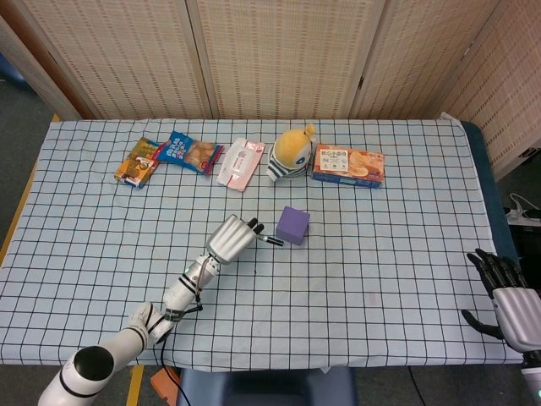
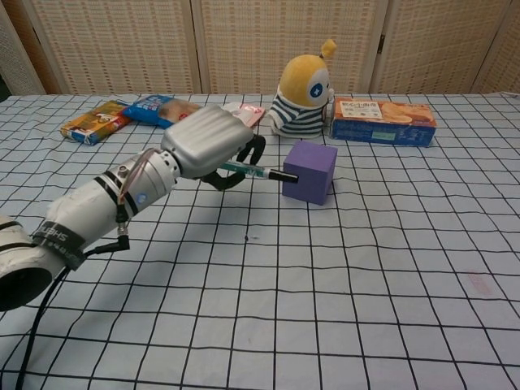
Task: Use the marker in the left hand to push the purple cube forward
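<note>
One left hand [image 2: 207,148] holds marker [image 2: 258,171], tip at purple cube [image 2: 311,170] near frame centre | push straight, low on cube face, to avoid turning | right hand [image 1: 507,292] empty, fingers apart, lower right

Even, bright, diffuse indoor light fills both views, leaving only a soft faint shadow on the black-gridded white tablecloth [image 2: 366,268] just beneath the purple foam cube [image 2: 311,171], with no glare, sharp focus throughout, and slight wide-angle bending toward the edges.
</note>
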You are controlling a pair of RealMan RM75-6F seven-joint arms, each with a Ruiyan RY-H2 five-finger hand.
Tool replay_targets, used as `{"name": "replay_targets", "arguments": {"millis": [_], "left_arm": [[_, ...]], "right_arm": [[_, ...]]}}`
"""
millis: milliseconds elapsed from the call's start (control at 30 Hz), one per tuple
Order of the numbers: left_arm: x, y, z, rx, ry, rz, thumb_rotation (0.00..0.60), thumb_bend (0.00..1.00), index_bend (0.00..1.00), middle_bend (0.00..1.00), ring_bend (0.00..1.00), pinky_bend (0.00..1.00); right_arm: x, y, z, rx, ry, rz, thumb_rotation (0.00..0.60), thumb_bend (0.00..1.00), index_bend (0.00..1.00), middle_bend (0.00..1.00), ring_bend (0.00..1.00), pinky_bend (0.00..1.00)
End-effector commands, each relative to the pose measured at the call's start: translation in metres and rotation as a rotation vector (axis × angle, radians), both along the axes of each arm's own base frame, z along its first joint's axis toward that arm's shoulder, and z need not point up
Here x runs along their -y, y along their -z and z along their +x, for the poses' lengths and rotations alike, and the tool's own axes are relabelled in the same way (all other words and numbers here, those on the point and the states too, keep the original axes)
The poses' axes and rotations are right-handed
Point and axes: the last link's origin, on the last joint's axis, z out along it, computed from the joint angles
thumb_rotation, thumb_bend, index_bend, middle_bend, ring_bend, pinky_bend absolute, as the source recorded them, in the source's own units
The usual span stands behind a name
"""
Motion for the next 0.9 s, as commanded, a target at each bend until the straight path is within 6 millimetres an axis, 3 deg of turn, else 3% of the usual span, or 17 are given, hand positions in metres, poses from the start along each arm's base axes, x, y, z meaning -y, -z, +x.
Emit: {"name": "replay_targets", "arguments": {"millis": [33, 267, 567, 767, 833, 900], "left_arm": [[0.022, -0.025, -0.036, 0.016, -0.016, 0.036, 0.600, 0.69, 0.80, 0.84, 0.95, 1.00], [0.048, -0.061, -0.088, -0.014, -0.118, 0.081, 0.600, 0.68, 0.79, 0.82, 0.95, 1.00], [0.060, -0.071, -0.161, -0.123, -0.325, 0.099, 0.600, 0.67, 0.73, 0.77, 0.95, 1.00], [0.062, -0.074, -0.179, -0.152, -0.359, 0.121, 0.600, 0.62, 0.67, 0.74, 0.95, 1.00], [0.063, -0.074, -0.183, -0.159, -0.371, 0.110, 0.600, 0.59, 0.60, 0.70, 0.95, 1.00], [0.064, -0.073, -0.184, -0.151, -0.384, 0.091, 0.600, 0.54, 0.47, 0.62, 0.95, 1.00]], "right_arm": [[-0.002, 0.004, 0.003, -0.003, -0.015, 0.015, 0.600, 0.14, 0.00, 0.00, 0.00, 0.00], [-0.005, 0.015, 0.010, -0.014, -0.050, 0.057, 0.600, 0.14, 0.00, 0.00, 0.00, 0.00], [-0.005, 0.024, 0.015, -0.020, -0.078, 0.086, 0.600, 0.14, 0.00, 0.00, 0.00, 0.00], [-0.004, 0.028, 0.017, -0.021, -0.088, 0.097, 0.600, 0.14, 0.00, 0.00, 0.00, 0.00], [-0.004, 0.029, 0.018, -0.022, -0.089, 0.098, 0.600, 0.14, 0.00, 0.00, 0.00, 0.00], [-0.004, 0.029, 0.018, -0.019, -0.089, 0.095, 0.600, 0.14, 0.00, 0.00, 0.00, 0.00]]}}
